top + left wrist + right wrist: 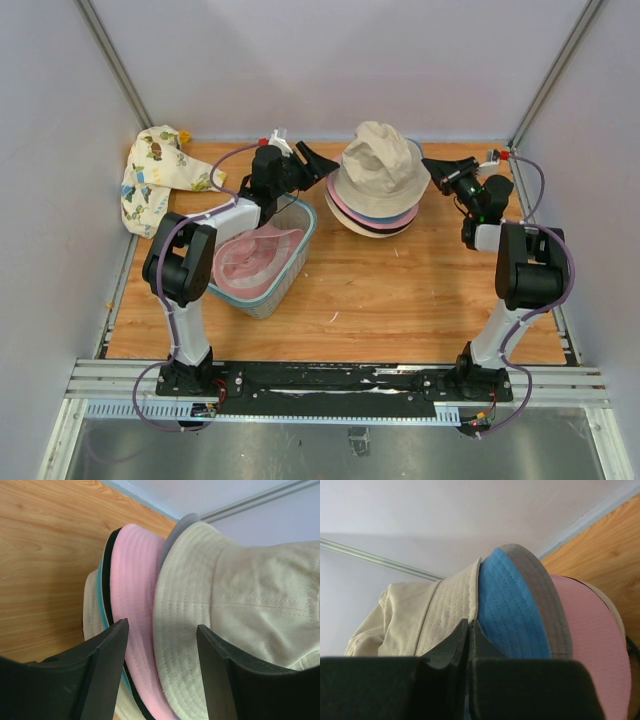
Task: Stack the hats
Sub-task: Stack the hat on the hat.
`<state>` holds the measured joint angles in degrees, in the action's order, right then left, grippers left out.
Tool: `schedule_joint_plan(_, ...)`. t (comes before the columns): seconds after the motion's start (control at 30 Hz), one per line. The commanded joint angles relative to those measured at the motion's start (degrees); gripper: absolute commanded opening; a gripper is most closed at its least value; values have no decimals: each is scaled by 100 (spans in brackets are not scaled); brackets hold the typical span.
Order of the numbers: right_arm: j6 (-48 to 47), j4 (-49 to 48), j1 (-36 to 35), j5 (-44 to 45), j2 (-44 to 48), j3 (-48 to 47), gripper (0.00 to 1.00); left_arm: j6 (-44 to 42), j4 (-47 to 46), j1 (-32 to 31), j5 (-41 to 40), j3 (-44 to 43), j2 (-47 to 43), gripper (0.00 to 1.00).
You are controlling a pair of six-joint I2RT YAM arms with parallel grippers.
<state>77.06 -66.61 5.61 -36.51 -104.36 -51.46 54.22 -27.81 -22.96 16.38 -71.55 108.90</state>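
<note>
A stack of hats (376,200) stands at the back middle of the table, with a beige hat (380,160) on top. In the left wrist view its brim (190,630) lies over pink (135,580), teal (103,611) and cream (91,610) brims. My left gripper (322,158) is open at the stack's left edge, its fingers (107,655) on either side of the pink and beige brims. My right gripper (432,164) is shut at the stack's right edge. The beige brim (445,605), blue beneath (510,605), runs into its closed tips. Another pink hat (250,262) lies in the basket.
The blue-grey mesh basket (300,240) sits under my left arm at the left middle. A cream cloth with cartoon prints (155,180) lies crumpled in the back left corner. Walls close in the table on the left, back and right.
</note>
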Motion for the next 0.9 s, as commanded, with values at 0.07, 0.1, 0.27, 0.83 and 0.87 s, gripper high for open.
schedule_joint_plan(0.07,108,-789,-115,348,12,755,0,63,-266,-33,98,187,-337,61)
schedule_joint_plan(0.1,108,-860,-125,419,12,852,1,94,-301,-33,116,212,-340,61)
schedule_joint_plan(0.27,153,-1147,-178,560,34,1074,1,284,-521,-41,230,275,-359,60)
schedule_joint_plan(0.83,13,-1045,-270,566,125,1118,0,-124,202,-104,-111,447,-925,58)
schedule_joint_plan(0.87,11,-1049,-266,568,125,1113,0,-178,248,-103,-168,487,-986,58)
